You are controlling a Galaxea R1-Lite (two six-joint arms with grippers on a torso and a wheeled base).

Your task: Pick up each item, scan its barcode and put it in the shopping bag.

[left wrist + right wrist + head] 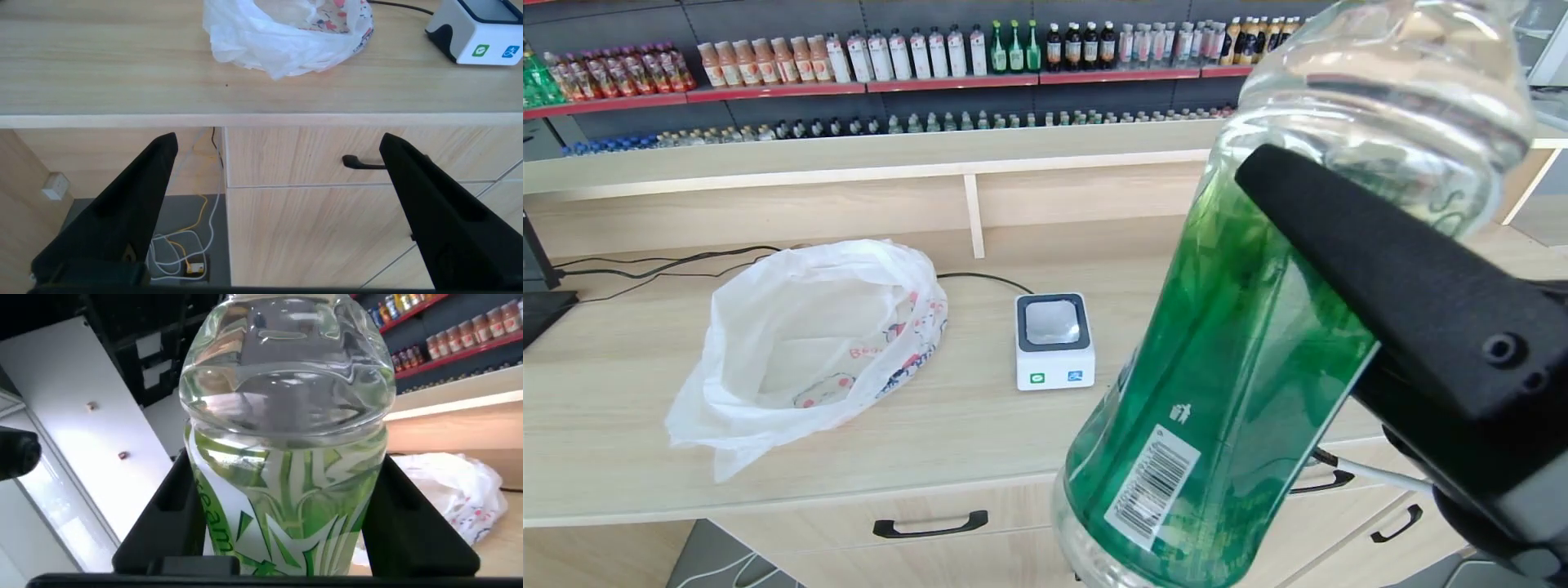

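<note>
- Up close to the head camera, on the right, a clear bottle [1241,343] with a green label is being gripped around its middle by the right gripper [290,498]. It is being held tilted, with its barcode [1156,486] facing the camera.
- On the wooden counter [621,392], an open white shopping bag [809,343] is being seen lying near the white scanner [1054,340], on its left.
- Below the counter's front edge, before a drawer handle [364,162], the left gripper [278,140] is being held with its jaws wide apart.

Head camera looks down across the counter [621,392]; the left wrist camera faces forward and the right one faces left, sharing the shopping bag [809,343].
</note>
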